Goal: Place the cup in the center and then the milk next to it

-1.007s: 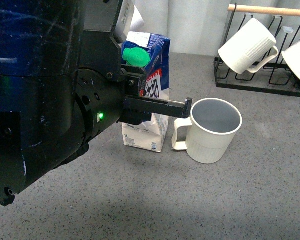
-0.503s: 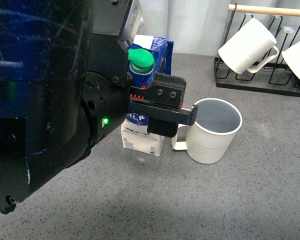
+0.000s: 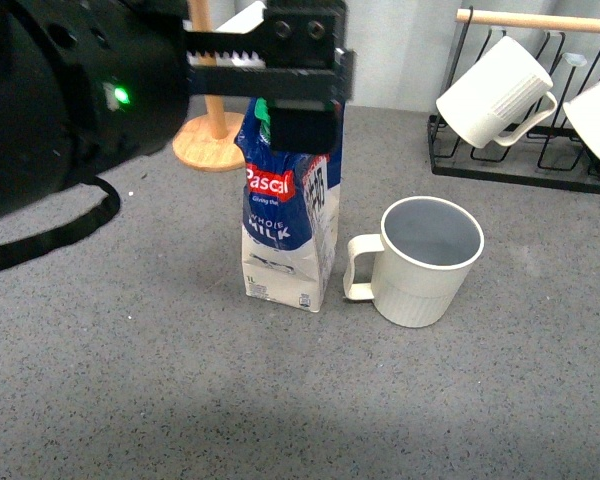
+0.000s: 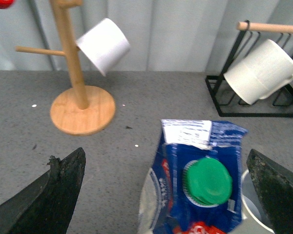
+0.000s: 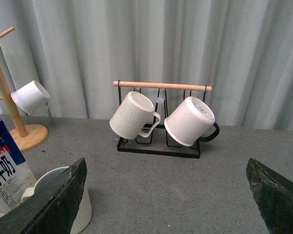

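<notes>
A grey speckled tabletop (image 3: 180, 400) stretched back to a wall of pale pleated curtain (image 5: 136, 44), lit evenly with soft shadows on the surface. Against that curtain stood a black wire rack (image 5: 158, 146) with a wooden bar (image 5: 161, 86) across its top, a ribbed cream mug (image 5: 132, 115) and a smooth white mug (image 5: 188, 122) hanging from it. Well off to the side of the rack, also near the curtain, stood a wooden mug tree (image 4: 75, 87) on a round base, one plain white cup (image 4: 103, 45) tilted on a peg.
</notes>
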{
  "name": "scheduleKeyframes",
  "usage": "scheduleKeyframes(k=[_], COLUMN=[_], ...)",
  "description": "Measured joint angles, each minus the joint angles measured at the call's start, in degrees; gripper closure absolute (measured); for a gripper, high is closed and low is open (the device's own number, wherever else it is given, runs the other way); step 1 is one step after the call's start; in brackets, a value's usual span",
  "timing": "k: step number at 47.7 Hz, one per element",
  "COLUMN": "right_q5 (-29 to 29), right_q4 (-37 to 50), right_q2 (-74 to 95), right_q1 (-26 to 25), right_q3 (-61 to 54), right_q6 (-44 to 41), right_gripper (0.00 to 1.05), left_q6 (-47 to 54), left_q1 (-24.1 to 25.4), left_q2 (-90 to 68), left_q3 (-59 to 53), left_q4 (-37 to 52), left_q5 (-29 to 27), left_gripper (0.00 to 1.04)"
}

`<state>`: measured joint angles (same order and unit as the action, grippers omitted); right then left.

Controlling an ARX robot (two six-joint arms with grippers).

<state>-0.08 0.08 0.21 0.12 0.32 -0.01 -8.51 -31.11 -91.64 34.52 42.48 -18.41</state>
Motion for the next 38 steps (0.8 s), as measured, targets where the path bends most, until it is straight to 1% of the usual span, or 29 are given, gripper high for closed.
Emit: scheduleKeyframes(k=[7,16,21,24,29,30,32,33,34,38], right_q5=[0.00,0.02,0.00,0.00,0.00,0.00,0.00,0.00,-0.02,0.02], right_q4=[0.02,0.00,0.00,0.00,0.00,0.00,0.00,0.00,0.00,0.00], right_q2=[0.00,0.00,0.00,0.00,0.00,0.00,0.00,0.00,0.00,0.00], right_q1=[0.00,0.00,0.00,0.00,0.00,0.00,0.00,0.00,0.00,0.00], right_q3=[0.00,0.00,0.00,0.00,0.00,0.00,0.00,0.00,0.00,0.00], right_q6=[0.00,0.00,0.00,0.00,0.00,0.00,0.00,0.00,0.00,0.00], right_gripper=[0.09,0.09,0.09,0.09,0.09,0.09,0.09,0.09,0.09,0.09], left_q6=[-0.11,0.44,0.00,-0.33,-0.09,0.33,2.29,2.80,3.74,5.88], left_q1=[5.57,10.71,13.18,14.58,15.37,15.43,16.06,16.22,16.48,17.73], left_q2=[2.78,4.13,4.90,5.79,6.49,6.36,5.31,5.11,4.92,5.95], left_q3=[-1.14,-4.70,-6.38,-7.45,-8.33,-8.55,-10.54,-11.13,-12.41,-16.46], left_q4=[-1.11,-0.96,-1.75,-2.32,-2.03,-1.27,6.43,8.48,12.41,21.79], left_q5=[0.59,1.40,1.40,0.37,-0.59,-0.39,2.60,3.10,4.09,5.81], left_gripper=[0.06,0.06,0.06,0.06,0.06,0.07,0.14,0.16,0.19,0.32])
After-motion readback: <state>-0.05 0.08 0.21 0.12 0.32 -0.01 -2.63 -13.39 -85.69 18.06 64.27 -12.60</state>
